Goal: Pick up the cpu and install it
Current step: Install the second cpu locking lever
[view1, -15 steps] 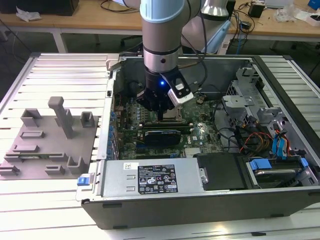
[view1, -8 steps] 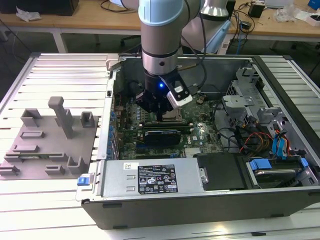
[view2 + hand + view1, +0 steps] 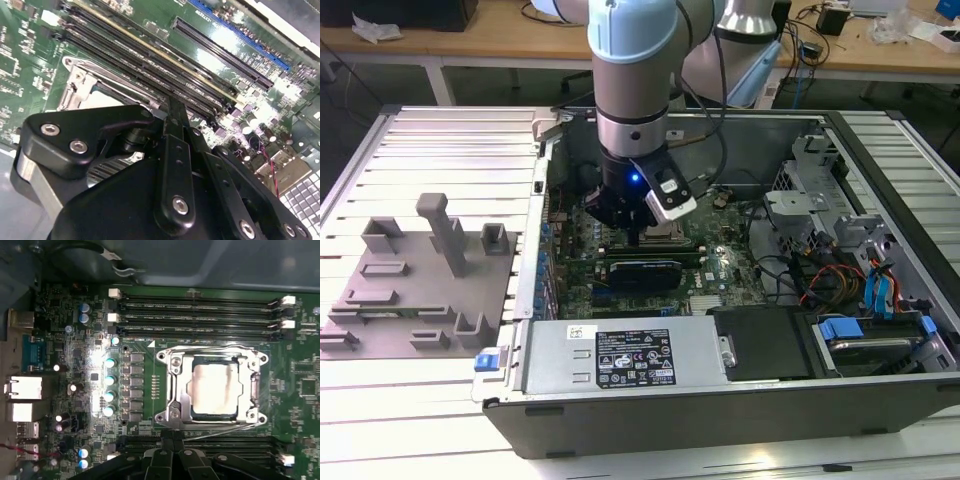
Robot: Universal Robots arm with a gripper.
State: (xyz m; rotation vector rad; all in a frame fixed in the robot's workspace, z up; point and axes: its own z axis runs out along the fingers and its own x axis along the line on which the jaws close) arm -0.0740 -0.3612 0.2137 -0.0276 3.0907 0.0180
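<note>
My arm comes down nearly straight from above into the open computer case [image 3: 740,400], wrist pointing at the motherboard [image 3: 620,262], with a blue light glowing on the wrist housing in the exterior view. My gripper [image 3: 638,232] hangs just above the board, and my fingers [image 3: 172,452] are drawn together with nothing between them; in the second wrist view the black links fold in to a single narrow tip [image 3: 175,120]. The cpu [image 3: 214,388] lies flat inside the socket frame [image 3: 172,390], just ahead of my fingertips in the first wrist view, its silvery top showing through the frame's square opening. I am not touching it. From what I can make out, the chip seems level in the socket, though glare on its top keeps me from being sure. Rows of dark memory slots [image 3: 200,315] run along the far side of the socket from my fingers, and another set lies right under my fingertips. Well off to the side of my gripper, outside the case, the grey fixture plate [image 3: 415,285] rests on the slatted metal table [image 3: 420,400].
</note>
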